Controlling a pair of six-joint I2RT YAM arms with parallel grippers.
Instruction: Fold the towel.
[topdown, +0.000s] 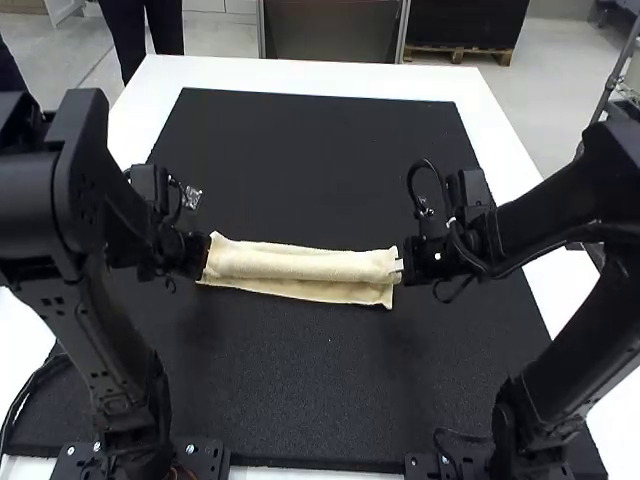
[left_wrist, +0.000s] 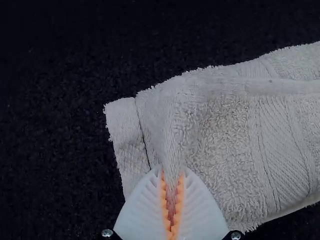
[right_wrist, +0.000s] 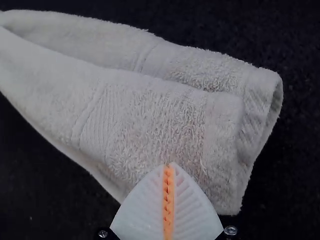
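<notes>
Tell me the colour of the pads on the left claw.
The pads of the left claw are orange, seen best in the left wrist view.

Towel (topdown: 300, 265) across the middle of the mat (topdown: 320, 150), mat on the bench (topdown: 330, 76).
The towel runs side to side, midway between the mat's left and right edges, a flat strip of it lying before the thicker part, on the near-edge side. The left gripper (topdown: 207, 255) is at its left end, the right gripper (topdown: 400, 265) at its right end. Bench shows behind the mat's far edge and beyond its right edge.
</notes>
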